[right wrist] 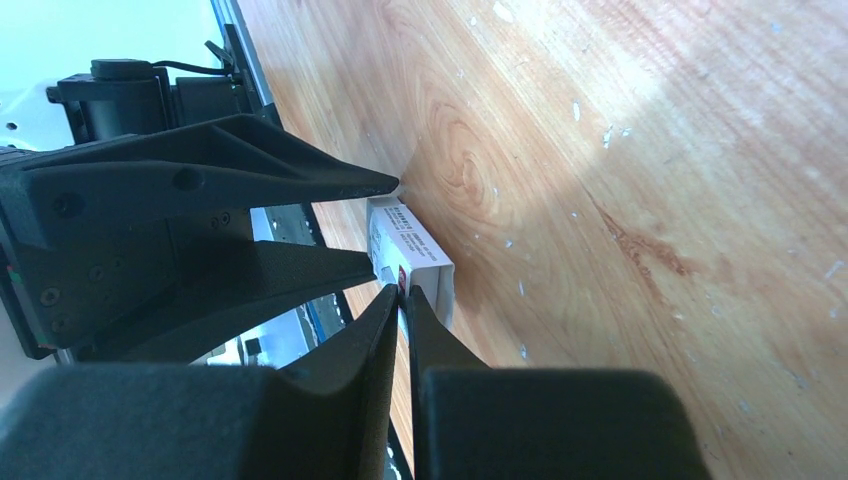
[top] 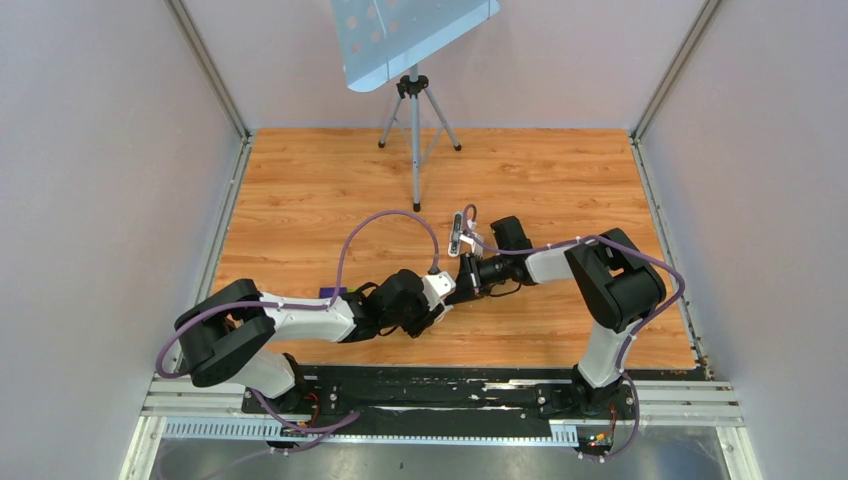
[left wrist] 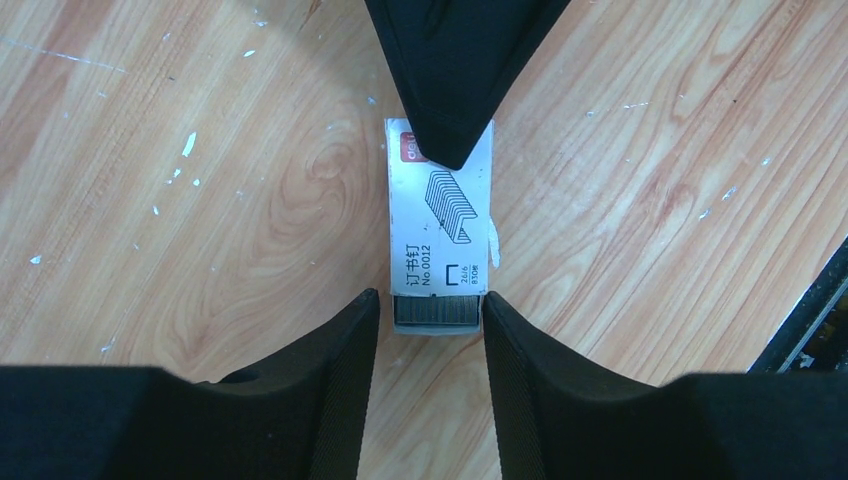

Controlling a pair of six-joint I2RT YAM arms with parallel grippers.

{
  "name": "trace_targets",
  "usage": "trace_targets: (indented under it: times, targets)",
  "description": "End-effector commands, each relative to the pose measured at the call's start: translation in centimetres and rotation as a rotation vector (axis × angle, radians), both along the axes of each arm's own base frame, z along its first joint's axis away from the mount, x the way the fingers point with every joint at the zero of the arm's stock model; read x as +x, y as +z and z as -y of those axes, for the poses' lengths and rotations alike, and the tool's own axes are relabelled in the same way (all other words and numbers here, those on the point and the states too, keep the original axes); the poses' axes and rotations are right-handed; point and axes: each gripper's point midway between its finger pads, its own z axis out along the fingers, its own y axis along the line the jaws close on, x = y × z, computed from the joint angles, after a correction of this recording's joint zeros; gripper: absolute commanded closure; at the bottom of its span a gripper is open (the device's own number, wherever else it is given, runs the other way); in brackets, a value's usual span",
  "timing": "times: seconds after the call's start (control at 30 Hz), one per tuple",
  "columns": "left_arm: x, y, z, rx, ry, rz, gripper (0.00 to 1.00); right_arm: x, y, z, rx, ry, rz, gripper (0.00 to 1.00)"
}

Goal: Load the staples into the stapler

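Observation:
A white labelled staple box (left wrist: 440, 225) is held tilted over the wooden floor, its near end open and showing a grey strip of staples (left wrist: 437, 312). My left gripper (left wrist: 432, 305) is open, one finger on each side of that open end, close to the box walls. My right gripper (right wrist: 404, 292) is shut, and its tips grip the box's far end by the red logo; it shows as a black wedge (left wrist: 450, 90) in the left wrist view. The stapler (top: 457, 232), small and pale, lies on the floor just beyond both grippers, which meet at the centre (top: 447, 292).
A tripod (top: 415, 120) with a perforated plate stands at the back centre. A small purple object (top: 330, 292) lies beside the left arm. The black base rail (left wrist: 815, 320) runs along the near edge. White walls enclose the wooden floor on three sides.

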Motion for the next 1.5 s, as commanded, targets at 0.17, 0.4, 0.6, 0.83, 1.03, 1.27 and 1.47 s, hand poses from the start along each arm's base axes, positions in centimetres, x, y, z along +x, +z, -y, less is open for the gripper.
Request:
trace_targets:
  times: [0.17,0.4,0.6,0.83,1.03,1.27,1.47]
  targets:
    - [-0.4,-0.5,-0.1,0.020,-0.013,-0.009,0.59,0.0,0.2,1.3,-0.007,-0.009,0.008,0.90]
    - [-0.4,-0.5,-0.1,0.014,-0.012,-0.009,0.63,0.0,0.4,1.8,-0.005,-0.018,0.007,0.90]
    - [-0.4,-0.5,-0.2,0.020,-0.011,-0.007,0.64,0.3,0.3,2.5,-0.011,-0.043,0.002,0.90]
    - [0.0,-0.4,-0.7,0.026,0.031,0.003,0.64,0.5,0.5,3.2,-0.020,-0.069,0.009,0.90]
    - [0.0,-0.1,-0.8,0.019,0.034,0.010,0.64,0.8,0.4,4.8,-0.048,-0.130,-0.006,0.90]
    - [-0.2,-0.1,-0.5,0.007,0.013,0.004,0.64,1.5,1.4,5.1,-0.002,-0.166,0.009,0.85]
    - [-0.2,0.1,-0.3,-0.003,0.009,0.006,0.64,1.7,1.8,4.0,0.024,-0.142,0.013,0.67]
